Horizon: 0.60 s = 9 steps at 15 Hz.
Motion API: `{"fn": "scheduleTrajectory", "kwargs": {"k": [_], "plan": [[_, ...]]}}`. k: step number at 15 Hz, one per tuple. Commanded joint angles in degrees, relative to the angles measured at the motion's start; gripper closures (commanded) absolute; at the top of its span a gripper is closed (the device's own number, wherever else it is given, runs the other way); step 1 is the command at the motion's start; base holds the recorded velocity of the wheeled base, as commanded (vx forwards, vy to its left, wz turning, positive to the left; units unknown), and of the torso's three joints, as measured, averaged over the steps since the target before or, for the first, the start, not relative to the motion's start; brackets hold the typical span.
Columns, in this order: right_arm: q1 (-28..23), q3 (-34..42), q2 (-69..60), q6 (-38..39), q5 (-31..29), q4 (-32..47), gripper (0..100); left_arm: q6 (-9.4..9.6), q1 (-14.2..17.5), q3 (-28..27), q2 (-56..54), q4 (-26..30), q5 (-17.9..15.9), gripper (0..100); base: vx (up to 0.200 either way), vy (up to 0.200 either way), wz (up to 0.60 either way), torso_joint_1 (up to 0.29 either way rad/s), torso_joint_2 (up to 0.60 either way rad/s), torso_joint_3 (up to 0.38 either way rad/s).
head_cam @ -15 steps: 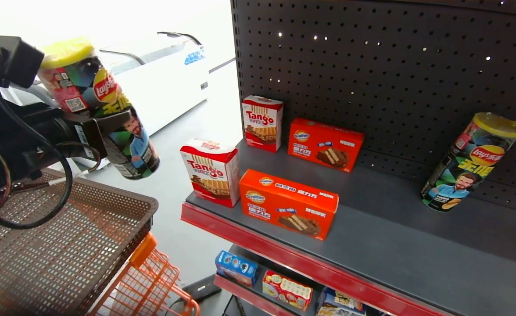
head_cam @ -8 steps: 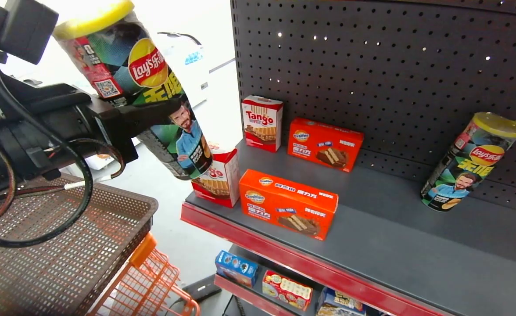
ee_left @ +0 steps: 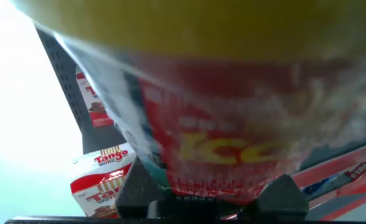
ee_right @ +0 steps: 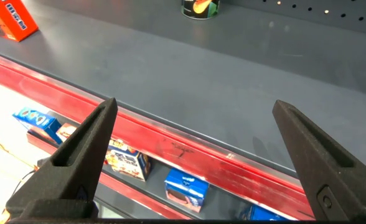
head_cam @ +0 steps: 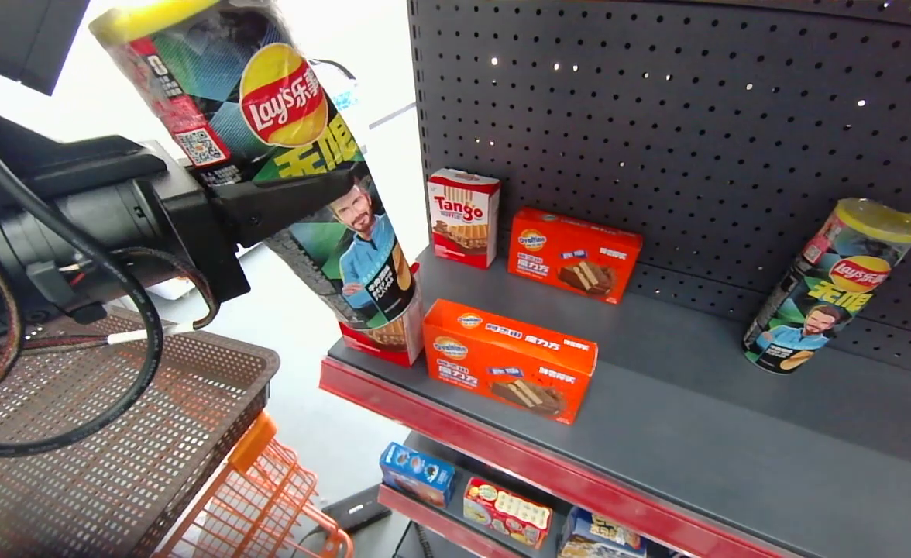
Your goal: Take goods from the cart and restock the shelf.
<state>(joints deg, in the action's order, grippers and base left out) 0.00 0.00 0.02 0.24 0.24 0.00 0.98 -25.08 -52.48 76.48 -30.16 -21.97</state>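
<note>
Chip can [head_cam: 269, 147] up in the upper left of the head view, over the cart basket [head_cam: 115, 434] and just short of the shelf [head_cam: 734, 434]. Squeezed tight around its middle by the left gripper [head_cam: 320, 225], one finger across the front, the other behind. Same chip can [ee_left: 220, 124] very close in the left wrist view, pinched low down by the left gripper [ee_left: 214, 199].

Bottom end right in front of the front wafer box [head_cam: 382, 341] in the picture. With a low or quick push in, could knock that box over or shove it back. Might also bump the front orange box [head_cam: 510, 360] just beside it. Smooth and round, so could slip or spin in the fingers with a weak squeeze. If let go while tilted like this, would likely tip over and roll off the red front edge [head_cam: 502, 448]. Best stood up straight first, then set down on a bare part of the shelf.

Yellow lid toward the top left corner of the frame, bottom end toward the lower right, at the front left corner of the shelf. Long axis slanted from upper left down to lower right, not upright.

Farther back, the back wafer box [head_cam: 463, 217] and the back orange box [head_cam: 575, 254]. At the far right, a second chip can [head_cam: 835, 287] by the pegboard wall [head_cam: 657, 116].

Right gripper [ee_right: 198, 162] spread wide, holding nothing, over the front of the shelf [ee_right: 233, 81]
</note>
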Motion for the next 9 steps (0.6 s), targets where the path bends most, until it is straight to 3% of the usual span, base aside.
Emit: {"fn": "scheduleTrajectory", "kwargs": {"k": [1,9], "plan": [[0.00,0.00,-0.02,0.02,0.02,0.00,0,-0.01,-1.03,0.54,-1.07,0.10,0.08,100,0.000,0.000,0.00,0.000,0.00,0.000],[0.00,0.00,-0.02,0.02,0.02,0.00,0,0.17,-6.04,1.94,-1.34,-0.07,-0.80,100,0.000,0.000,0.00,0.000,0.00,0.000]]}}
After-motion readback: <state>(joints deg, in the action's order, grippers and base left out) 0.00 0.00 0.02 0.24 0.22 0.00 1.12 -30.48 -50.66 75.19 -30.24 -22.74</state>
